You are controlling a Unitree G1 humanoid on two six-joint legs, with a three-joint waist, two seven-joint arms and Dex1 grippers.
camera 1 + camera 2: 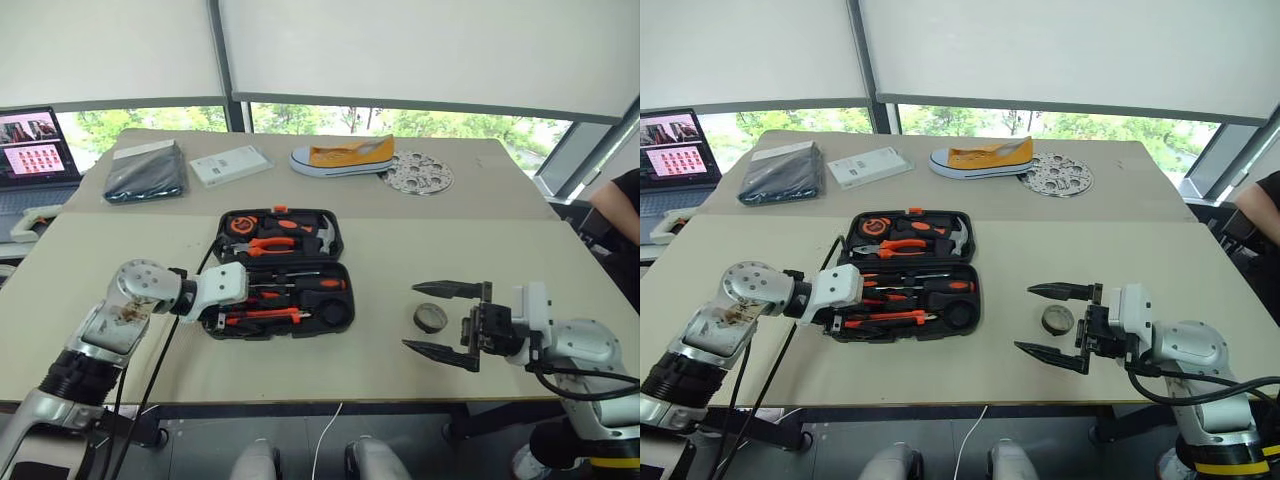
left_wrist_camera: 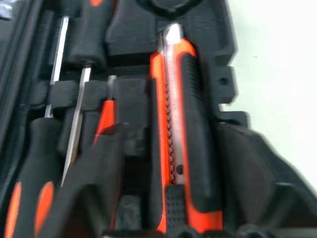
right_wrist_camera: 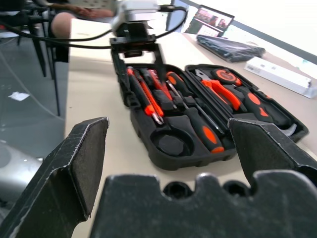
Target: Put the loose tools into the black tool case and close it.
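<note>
A yellow shoe [image 1: 343,156] and dark pouch [image 1: 146,172] lay at upper frame. The tool case [image 1: 277,272] sat centre, open, holding the utility knife [image 1: 262,316]. The tape roll [image 1: 430,317] lay right, between the open right gripper's [image 1: 444,320] fingers. The left gripper [image 3: 137,59] was spread over the knife.

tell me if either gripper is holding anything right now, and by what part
Nothing is held. The left gripper stands open over the utility knife, which lies in its slot in the black tool case. The right gripper is open beside the tape roll.

Head eyes look down; wrist views (only the left close) share the case [image 3: 198,119]
</note>
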